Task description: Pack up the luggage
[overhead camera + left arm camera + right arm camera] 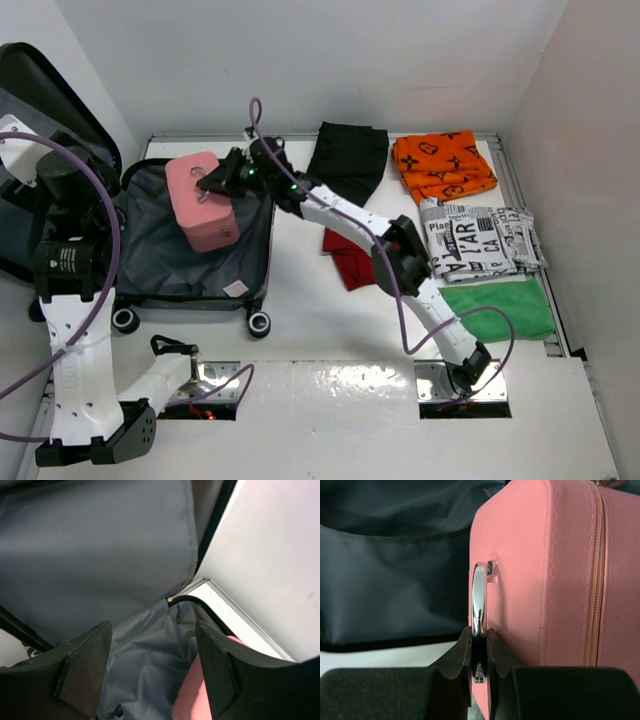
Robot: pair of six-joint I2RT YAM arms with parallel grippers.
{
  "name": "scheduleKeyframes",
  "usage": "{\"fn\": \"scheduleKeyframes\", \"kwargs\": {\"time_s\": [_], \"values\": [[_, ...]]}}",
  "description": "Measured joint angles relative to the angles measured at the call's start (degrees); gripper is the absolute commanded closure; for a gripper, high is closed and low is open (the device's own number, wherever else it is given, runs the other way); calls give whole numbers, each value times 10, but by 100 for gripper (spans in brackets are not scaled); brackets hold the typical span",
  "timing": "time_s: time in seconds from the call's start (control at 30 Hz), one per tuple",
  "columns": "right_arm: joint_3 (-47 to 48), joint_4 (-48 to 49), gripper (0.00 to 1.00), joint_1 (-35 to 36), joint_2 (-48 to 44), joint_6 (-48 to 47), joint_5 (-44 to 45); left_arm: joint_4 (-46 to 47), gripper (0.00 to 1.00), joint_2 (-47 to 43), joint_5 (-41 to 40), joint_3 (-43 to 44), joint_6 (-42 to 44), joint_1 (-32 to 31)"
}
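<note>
The luggage (160,255) lies open at the left, dark grey lining up, lid (45,95) propped against the left wall, black casters (259,322) at its near edge. My right gripper (224,180) is shut on the chrome handle (479,592) of a small pink box (203,205) and holds the box tilted over the lining; the box fills the right of the right wrist view (545,575). My left gripper (152,630) is open and empty above the lining (100,555) near the lid hinge, with the pink box (192,700) well beyond and below its right finger.
Folded clothes lie on the white table to the right of the luggage: a black garment (348,160), an orange printed one (443,165), a newspaper-print one (480,240), a green cloth (500,308), and a red one (350,265) partly under my right arm. Walls close in at left and right.
</note>
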Motion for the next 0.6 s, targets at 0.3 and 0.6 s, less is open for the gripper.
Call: {"fn": "scheduleKeyframes", "kwargs": {"time_s": [0.3, 0.6], "values": [[31, 64, 100, 33, 83, 53, 80, 28, 33, -11, 23, -61, 27, 0], [30, 132, 12, 21, 89, 68, 100, -36, 7, 18, 201, -62, 92, 0]]}}
